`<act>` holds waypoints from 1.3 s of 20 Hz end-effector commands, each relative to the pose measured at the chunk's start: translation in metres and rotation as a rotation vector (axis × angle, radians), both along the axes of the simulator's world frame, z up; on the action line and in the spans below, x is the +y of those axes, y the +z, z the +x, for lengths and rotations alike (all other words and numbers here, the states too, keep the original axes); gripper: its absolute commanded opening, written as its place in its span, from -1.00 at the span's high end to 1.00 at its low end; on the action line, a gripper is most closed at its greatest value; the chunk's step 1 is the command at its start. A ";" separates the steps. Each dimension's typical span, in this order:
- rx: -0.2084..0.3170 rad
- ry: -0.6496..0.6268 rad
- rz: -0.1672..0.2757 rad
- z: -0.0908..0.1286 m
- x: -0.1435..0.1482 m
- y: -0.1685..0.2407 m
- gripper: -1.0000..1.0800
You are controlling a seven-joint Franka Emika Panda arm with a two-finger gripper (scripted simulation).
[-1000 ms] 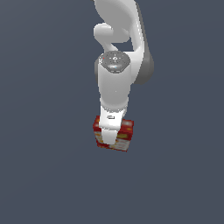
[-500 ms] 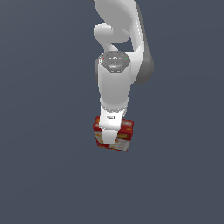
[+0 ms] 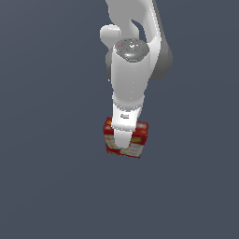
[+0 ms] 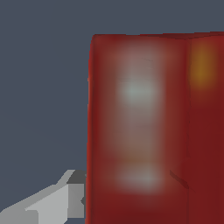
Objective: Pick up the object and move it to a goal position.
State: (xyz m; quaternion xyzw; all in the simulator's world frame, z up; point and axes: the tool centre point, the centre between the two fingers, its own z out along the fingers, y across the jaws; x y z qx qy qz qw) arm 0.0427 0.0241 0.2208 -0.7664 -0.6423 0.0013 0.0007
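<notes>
Lifting stage by the look of it: gripper down over the red box, one finger touching the box's side in the wrist view, other finger hidden, but the box has moved along with the gripper, so it's clamped. Next up: keep hold, carry to goal. Plain grey floor, no goal marker visible.

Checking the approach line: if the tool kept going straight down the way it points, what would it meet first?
Probably the red box: the tool sits directly over it, one finger already beside its side. Contact depth is unclear.
</notes>
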 end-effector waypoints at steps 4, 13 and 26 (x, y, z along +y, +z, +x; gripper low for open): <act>-0.003 0.001 0.000 -0.010 0.026 0.044 1.00; -0.003 0.001 -0.001 -0.032 0.080 0.136 1.00; -0.003 0.001 0.000 -0.058 0.153 0.258 1.00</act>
